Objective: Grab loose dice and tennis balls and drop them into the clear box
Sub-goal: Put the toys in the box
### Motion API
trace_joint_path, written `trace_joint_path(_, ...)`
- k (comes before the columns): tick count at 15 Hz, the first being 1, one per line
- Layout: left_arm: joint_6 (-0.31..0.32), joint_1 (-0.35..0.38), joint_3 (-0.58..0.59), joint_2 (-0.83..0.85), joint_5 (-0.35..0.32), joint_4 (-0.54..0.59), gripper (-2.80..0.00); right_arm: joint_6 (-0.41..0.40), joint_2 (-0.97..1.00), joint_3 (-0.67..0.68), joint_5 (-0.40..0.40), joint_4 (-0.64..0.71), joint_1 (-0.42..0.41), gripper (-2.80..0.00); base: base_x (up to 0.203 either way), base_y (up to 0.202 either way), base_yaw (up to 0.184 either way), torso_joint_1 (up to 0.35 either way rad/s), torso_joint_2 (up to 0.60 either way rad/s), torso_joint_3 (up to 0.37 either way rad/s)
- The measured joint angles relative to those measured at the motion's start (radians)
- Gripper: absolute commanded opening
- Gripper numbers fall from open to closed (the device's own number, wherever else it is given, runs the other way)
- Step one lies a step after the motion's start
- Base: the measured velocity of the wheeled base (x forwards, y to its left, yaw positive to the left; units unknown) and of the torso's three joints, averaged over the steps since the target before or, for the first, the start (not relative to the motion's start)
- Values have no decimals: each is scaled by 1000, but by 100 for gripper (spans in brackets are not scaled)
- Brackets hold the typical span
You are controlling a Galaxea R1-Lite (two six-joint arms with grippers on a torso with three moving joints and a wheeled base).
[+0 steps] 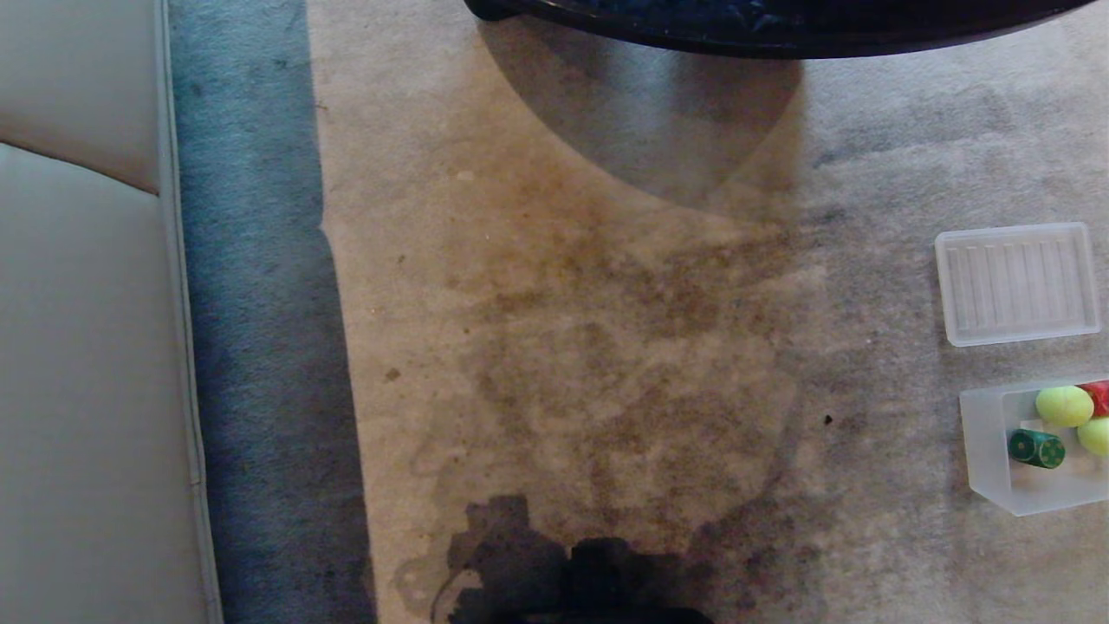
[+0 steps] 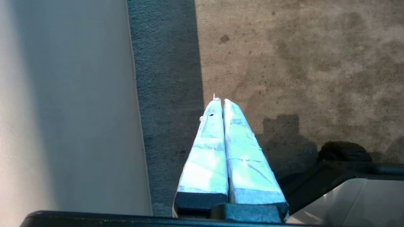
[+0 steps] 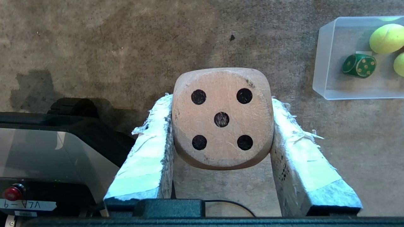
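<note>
Closest thing to the lens in my right wrist view is the beige die (image 3: 222,118), five-pip face up at me, dead centre of the frame, with the right gripper (image 3: 221,104) clamped on it from both sides. The taped fingers (image 3: 148,157) are pretty frayed, so my worry is grip: it's a round-cornered cube held only on two flat sides, and it could squirm out over the carpet (image 3: 110,41) before I get anywhere. The clear box (image 3: 325,63) sits in the upper right of that frame, well apart from the die, already holding the green die (image 3: 359,65) and a tennis ball (image 3: 387,38).

Left wrist view: the left gripper (image 2: 220,101) is pressed together, holding nothing, hanging over the rug beside the pale sofa (image 2: 63,110) on the left.

Head view: neither arm shows. The box (image 1: 988,451) is cut off by the right edge, lower right, with the ribbed lid (image 1: 1015,284) just above it. With the box half out of frame, I could easily misjudge the drop and hit the near wall or land the die on the lid.
</note>
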Motion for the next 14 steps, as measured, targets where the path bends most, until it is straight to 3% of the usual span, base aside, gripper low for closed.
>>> trace_joint_path(14,-1,-1,0,0,2,1,-280,0,0,0,0,-1,0,-280,-1,1,-11,1,1,1)
